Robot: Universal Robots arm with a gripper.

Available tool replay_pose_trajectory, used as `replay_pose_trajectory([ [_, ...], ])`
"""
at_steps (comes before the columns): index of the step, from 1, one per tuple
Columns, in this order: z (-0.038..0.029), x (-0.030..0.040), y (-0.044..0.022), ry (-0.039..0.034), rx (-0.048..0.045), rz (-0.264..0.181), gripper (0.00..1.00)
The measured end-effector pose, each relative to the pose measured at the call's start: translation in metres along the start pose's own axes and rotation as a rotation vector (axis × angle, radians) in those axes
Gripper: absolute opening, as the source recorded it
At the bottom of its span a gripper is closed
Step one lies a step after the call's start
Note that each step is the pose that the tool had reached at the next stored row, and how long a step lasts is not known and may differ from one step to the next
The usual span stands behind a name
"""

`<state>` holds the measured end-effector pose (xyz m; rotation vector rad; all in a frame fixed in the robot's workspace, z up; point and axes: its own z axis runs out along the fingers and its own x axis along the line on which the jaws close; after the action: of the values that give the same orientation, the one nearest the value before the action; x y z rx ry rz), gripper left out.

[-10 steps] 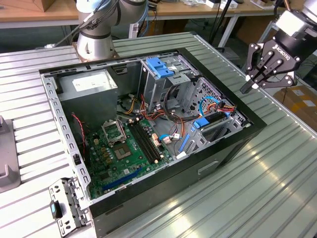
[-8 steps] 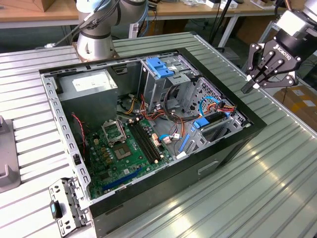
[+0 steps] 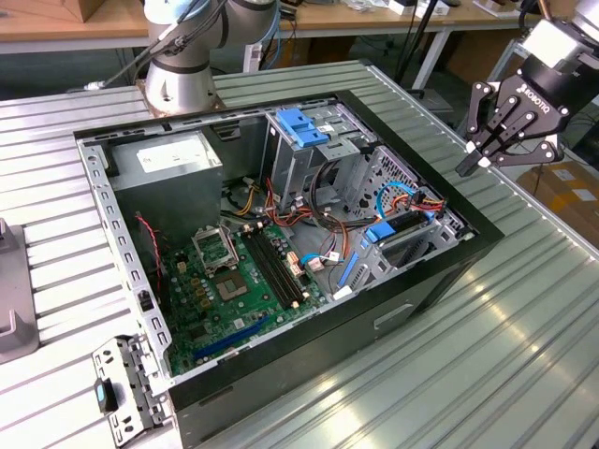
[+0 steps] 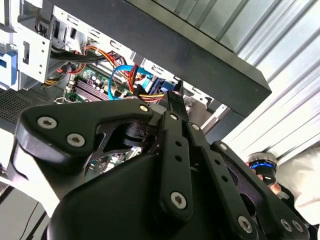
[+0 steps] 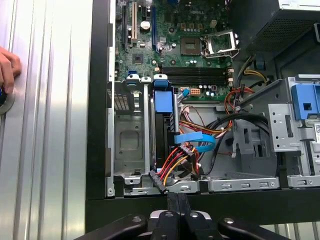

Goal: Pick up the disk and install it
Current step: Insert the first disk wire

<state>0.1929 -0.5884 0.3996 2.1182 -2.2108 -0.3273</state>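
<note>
**A:** What can't you see well here?

**B:** You can't see much of the disk (image 5: 164, 102). It stands on its thin side in a slot of the grey metal bay (image 5: 127, 135), so its flat faces are hidden. You get just a dark top edge and the blue frame at one end. Red and yellow wires (image 5: 175, 161) and a flat blue cable (image 5: 192, 138) cross over its other end. In the first wrist view a person's hand (image 5: 7, 67) is cut off at the picture's edge. In the second wrist view the gripper's (image 4: 172, 99) own black body covers much of the case.

**A:** Which way does the disk point?

**B:** In the exterior view its (image 3: 401, 226) long side runs from the blue end, near the green board, toward the case wall (image 3: 421, 290) on the exterior view's right. Its wired end is the one by that wall.

**A:** And where is it from your gripper?

**B:** Your gripper (image 3: 471, 165) hangs over the ribbed table (image 3: 468, 374), outside the case, on the exterior view's right of the disk. They are apart, with the wall between them. The fingers (image 5: 172, 200) are pressed together and pinch nothing.
</note>
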Motion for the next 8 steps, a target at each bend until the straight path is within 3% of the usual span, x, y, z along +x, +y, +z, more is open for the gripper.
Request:
replay_pose_trajectory([
  [6, 0.0003, 0.0006, 0.0000, 0.0001, 0.0000, 0.000, 0.10],
  [8, 0.0003, 0.0006, 0.0001, 0.0001, 0.0000, 0.000, 0.17],
])
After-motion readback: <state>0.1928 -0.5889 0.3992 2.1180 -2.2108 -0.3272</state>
